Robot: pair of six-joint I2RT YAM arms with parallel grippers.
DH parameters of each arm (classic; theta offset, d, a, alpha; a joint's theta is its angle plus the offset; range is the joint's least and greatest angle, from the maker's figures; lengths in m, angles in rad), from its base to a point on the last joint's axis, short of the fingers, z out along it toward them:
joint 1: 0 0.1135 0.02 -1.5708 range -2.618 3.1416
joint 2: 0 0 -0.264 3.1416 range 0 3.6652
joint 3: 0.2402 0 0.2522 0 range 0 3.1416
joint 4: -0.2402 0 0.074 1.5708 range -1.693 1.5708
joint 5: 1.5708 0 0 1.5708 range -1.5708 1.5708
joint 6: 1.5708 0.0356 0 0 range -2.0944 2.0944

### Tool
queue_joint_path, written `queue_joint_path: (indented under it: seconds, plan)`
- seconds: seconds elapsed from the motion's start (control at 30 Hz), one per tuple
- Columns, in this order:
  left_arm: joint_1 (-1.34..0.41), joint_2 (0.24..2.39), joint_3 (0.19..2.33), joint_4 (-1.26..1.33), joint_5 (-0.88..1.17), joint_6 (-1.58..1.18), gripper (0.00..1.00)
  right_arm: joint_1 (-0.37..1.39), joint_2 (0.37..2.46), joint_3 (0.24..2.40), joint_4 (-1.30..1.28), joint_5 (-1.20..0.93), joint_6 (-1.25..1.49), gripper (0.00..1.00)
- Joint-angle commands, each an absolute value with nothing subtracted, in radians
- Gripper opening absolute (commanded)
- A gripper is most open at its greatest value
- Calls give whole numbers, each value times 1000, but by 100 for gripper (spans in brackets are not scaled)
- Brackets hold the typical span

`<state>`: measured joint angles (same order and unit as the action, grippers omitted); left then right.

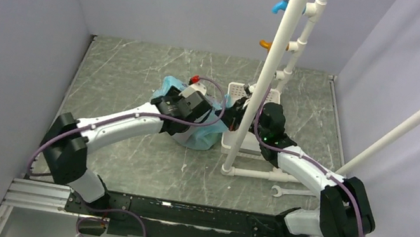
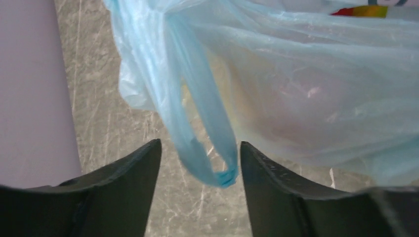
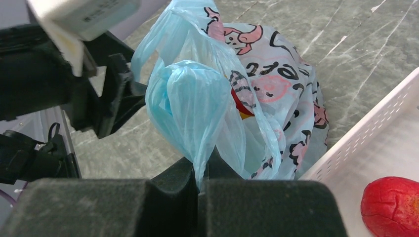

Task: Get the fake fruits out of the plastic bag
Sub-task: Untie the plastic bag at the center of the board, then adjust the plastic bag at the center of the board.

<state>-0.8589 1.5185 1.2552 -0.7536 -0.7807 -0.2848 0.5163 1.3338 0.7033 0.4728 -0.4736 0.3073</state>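
Note:
The plastic bag is thin light blue with pink cartoon prints and sits mid-table beside the basket. My right gripper is shut on a bunched fold of its rim, holding it up. My left gripper stands open, and a twisted bag handle hangs loose between its fingers, close to the right one. Yellowish and pinkish fake fruits show dimly through the plastic, and a red-and-yellow piece shows at the bag's mouth. One red fruit lies in the white basket.
The white slotted basket stands right of the bag, by my right gripper. A white pipe frame rises in front of it, its base rail along the table. A wrench lies near the right arm. Walls close three sides.

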Motion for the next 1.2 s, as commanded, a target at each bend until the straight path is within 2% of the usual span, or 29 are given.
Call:
queue_joint_path:
  seconds: [0.0, 0.13, 0.2, 0.3, 0.37, 0.47, 0.63, 0.83, 0.93, 1.07, 1.17]
  plan:
    - [-863, 1563, 1290, -687, -844, -408, 59, 520, 1305, 690, 540, -479, 307, 0]
    - [-861, 1602, 1352, -773, -870, -446, 26, 521, 1289, 674, 544, -475, 296, 0]
    - [-862, 1585, 1366, -794, -839, -407, 23, 521, 1288, 668, 543, -469, 282, 0]
    - [-839, 1506, 1346, -798, -745, -342, 10, 519, 1308, 679, 533, -477, 279, 0]
    - [-782, 1434, 1328, -791, -590, -322, 5, 519, 1324, 682, 546, -502, 288, 0]
    - [-617, 1315, 1302, -762, -306, -298, 0, 520, 1351, 687, 584, -544, 314, 0]
    - [-350, 1172, 1251, -635, 148, -283, 0, 520, 1409, 708, 621, -603, 360, 0]
    - [-34, 1192, 1207, -481, 605, -431, 0, 522, 1462, 739, 660, -688, 453, 0]
    - [-5, 1307, 1334, -575, 558, -365, 0, 522, 1480, 737, 669, -705, 491, 0]
    - [-5, 1455, 1535, -756, 212, -232, 1, 524, 1478, 718, 671, -700, 516, 0]
    - [-5, 1561, 1650, -835, 58, -142, 0, 523, 1463, 705, 654, -688, 513, 0]
